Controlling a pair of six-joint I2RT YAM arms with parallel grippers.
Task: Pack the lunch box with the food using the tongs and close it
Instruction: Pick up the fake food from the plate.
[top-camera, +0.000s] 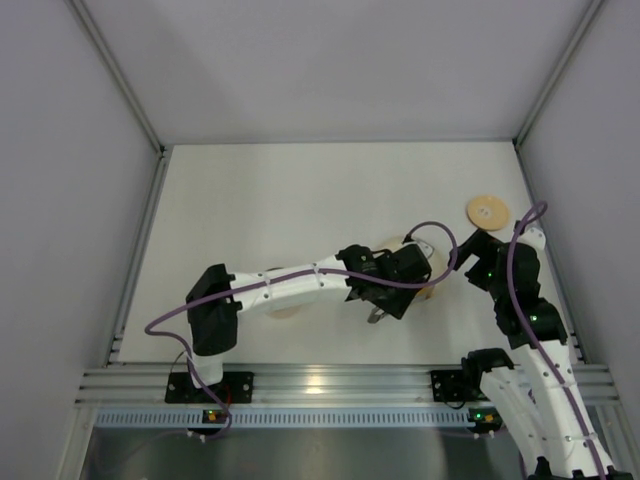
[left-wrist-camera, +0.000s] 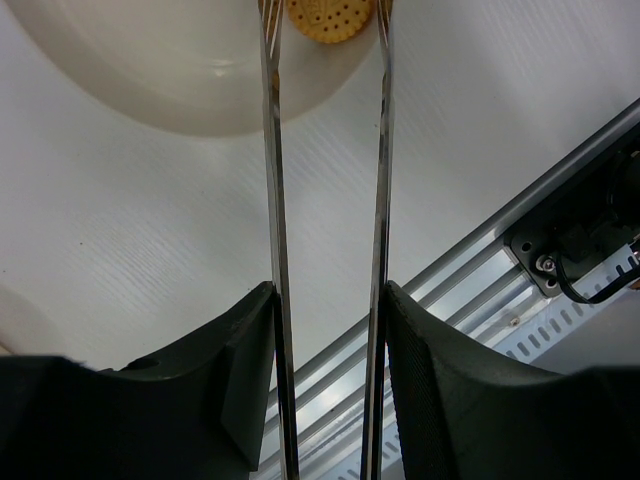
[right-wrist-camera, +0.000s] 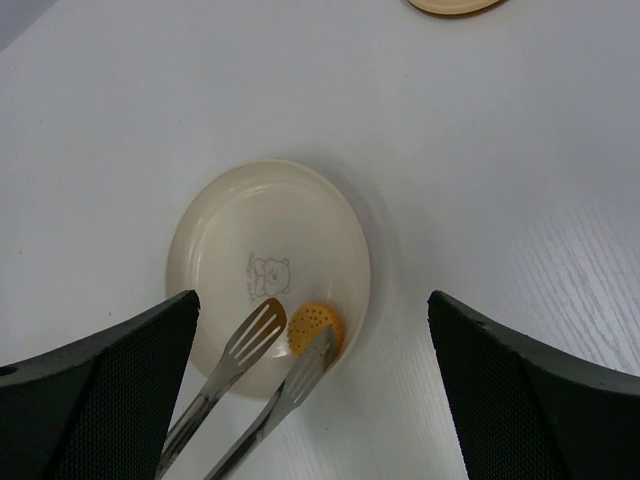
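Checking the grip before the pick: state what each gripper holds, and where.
The left gripper holds the tongs by their two arms, well back from the tips, pressing them from outside. The right gripper is open and empty.

On the plate (right-wrist-camera: 260, 220), one food piece (right-wrist-camera: 318, 322) lies at the rim. The tongs (right-wrist-camera: 243, 348) reach over that rim, tips flanking the piece. The lid (top-camera: 487, 211) lies well apart, behind-right of the plate.

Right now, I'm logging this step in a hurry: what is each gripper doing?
Left gripper: closed on the tongs.
Right gripper: open, holding nothing.
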